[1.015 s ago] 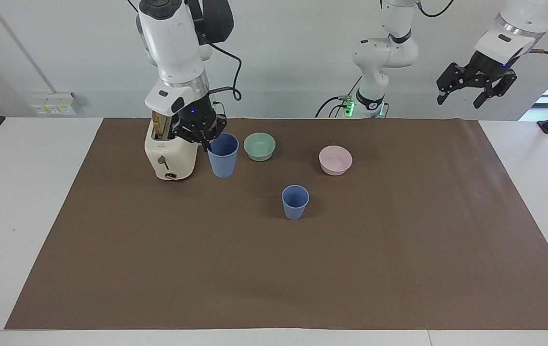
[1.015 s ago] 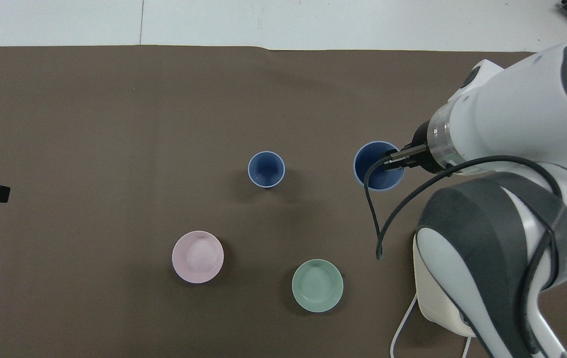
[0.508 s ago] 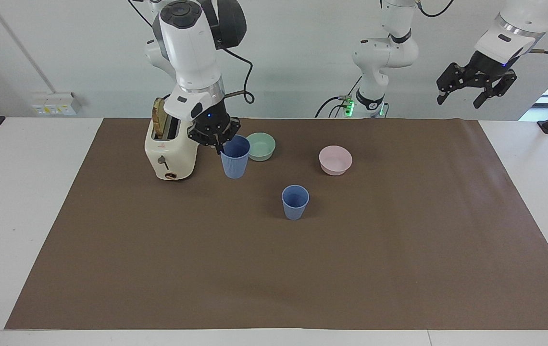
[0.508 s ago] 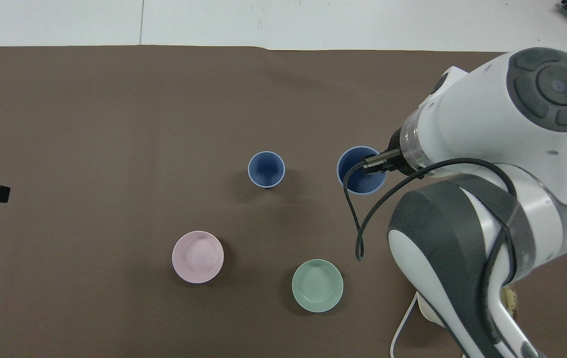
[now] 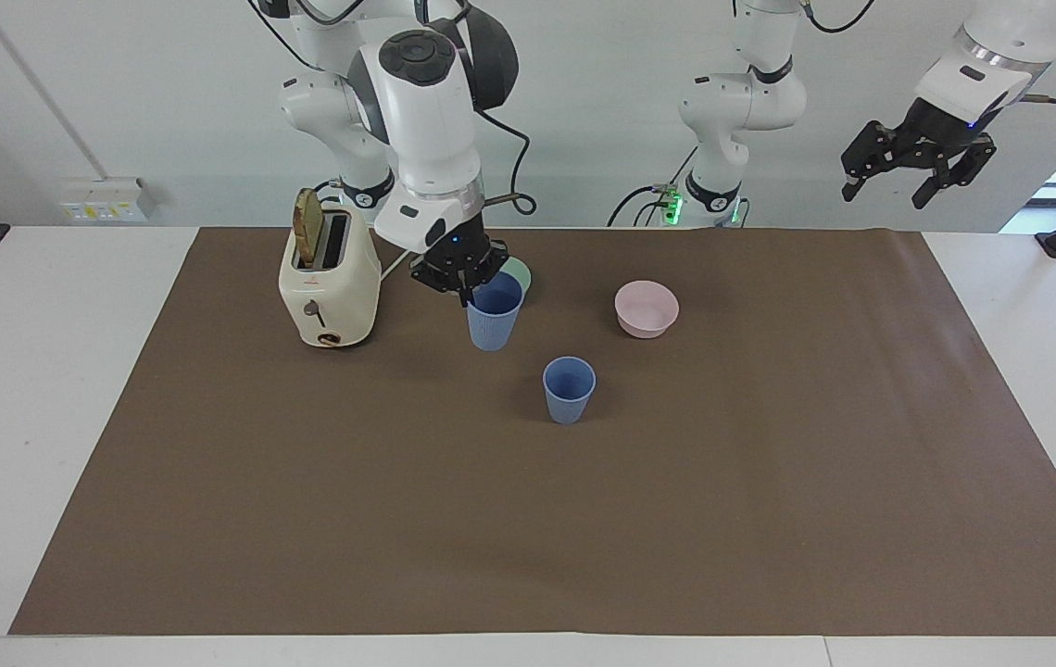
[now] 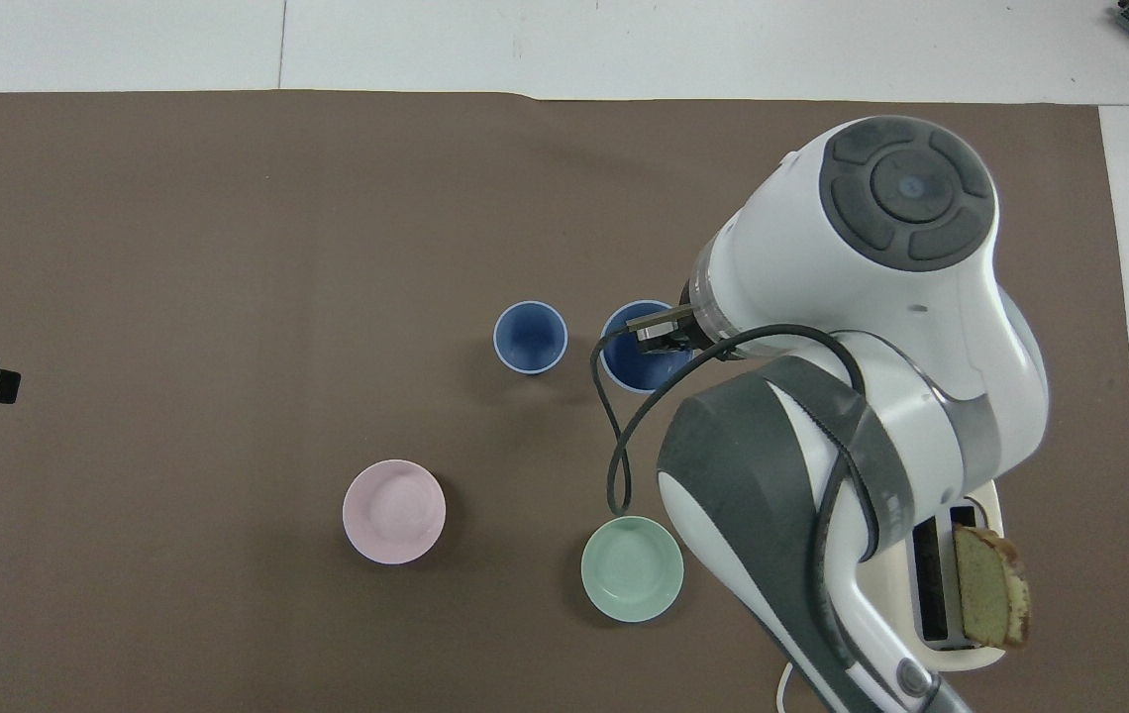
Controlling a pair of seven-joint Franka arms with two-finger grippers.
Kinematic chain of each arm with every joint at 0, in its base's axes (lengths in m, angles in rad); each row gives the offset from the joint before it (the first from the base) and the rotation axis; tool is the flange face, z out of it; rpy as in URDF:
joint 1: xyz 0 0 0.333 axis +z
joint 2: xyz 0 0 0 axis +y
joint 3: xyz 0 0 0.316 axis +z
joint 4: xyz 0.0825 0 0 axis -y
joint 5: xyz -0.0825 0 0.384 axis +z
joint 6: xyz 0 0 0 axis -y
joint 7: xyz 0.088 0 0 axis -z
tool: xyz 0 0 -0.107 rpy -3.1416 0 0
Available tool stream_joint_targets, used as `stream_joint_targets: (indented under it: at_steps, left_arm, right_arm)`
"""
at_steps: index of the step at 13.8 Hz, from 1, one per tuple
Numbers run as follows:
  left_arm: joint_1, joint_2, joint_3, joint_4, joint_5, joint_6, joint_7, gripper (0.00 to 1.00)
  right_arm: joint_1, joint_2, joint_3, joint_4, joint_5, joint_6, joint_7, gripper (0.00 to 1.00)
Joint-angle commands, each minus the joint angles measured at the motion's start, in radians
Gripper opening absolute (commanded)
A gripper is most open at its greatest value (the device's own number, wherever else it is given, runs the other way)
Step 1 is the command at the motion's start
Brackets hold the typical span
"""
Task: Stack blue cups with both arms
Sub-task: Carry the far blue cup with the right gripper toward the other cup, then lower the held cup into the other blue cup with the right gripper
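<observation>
Facing view: the right gripper (image 5: 466, 283) is pinching the rim of one blue cup (image 5: 495, 321) and holding it clear of the brown mat (image 5: 769, 482), in the air in front of the green bowl (image 5: 521, 271). One finger looks to be inside the mouth and the other outside the wall. The cup is hanging upright. The second blue cup (image 5: 569, 390) is standing upright on the mat, farther from the robots than the pink bowl (image 5: 646, 308) and apart from it. A toaster (image 5: 328, 287) with a slice of bread (image 5: 308, 214) in it is sitting toward the right arm's end. The left gripper (image 5: 915, 170) is waiting high above the table edge at its own end, fingers spread and holding nothing.

Overhead view: the held cup (image 6: 624, 361) is showing just beside the standing cup (image 6: 530, 338), the two rims not overlapping. The right gripper is mostly hidden under its own wrist here. The green bowl (image 6: 632, 568) and pink bowl (image 6: 394, 511) are lying nearer the robots.

Judgement on handling: these cups are likely light, thin and slightly flexible, so a hard squeeze may deform the rim. The rim pinch is leaving the tapered base free for nesting. The standing cup could tip if struck off-centre.
</observation>
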Motion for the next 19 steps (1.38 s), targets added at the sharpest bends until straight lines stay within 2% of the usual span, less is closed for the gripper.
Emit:
stream_joint_targets:
  at_steps: [1,5,8,12,19]
  left_arm:
    - [0.011,-0.017,-0.007,-0.014,0.008,-0.008,0.009,1.0]
    - [0.011,-0.017,-0.007,-0.014,0.008,-0.008,0.009,1.0]
    - [0.011,-0.017,-0.007,-0.014,0.008,-0.008,0.009,1.0]
    - [0.011,-0.017,-0.007,-0.014,0.008,-0.008,0.009,1.0]
    - [0.011,-0.017,-0.007,-0.014,0.008,-0.008,0.009,1.0]
  right_arm:
    - [-0.002,0.031,0.001,0.025,0.002,0.033,0.021,0.0]
    - [0.003,0.118,0.009,0.111,0.055,0.094,0.04,0.0]
    - [0.066,0.179,0.01,0.163,0.045,0.11,0.117,0.0]
    - [0.096,0.204,0.013,0.163,0.045,0.14,0.159,0.0]
    - [0.084,0.224,0.013,0.154,0.045,0.171,0.159,0.0]
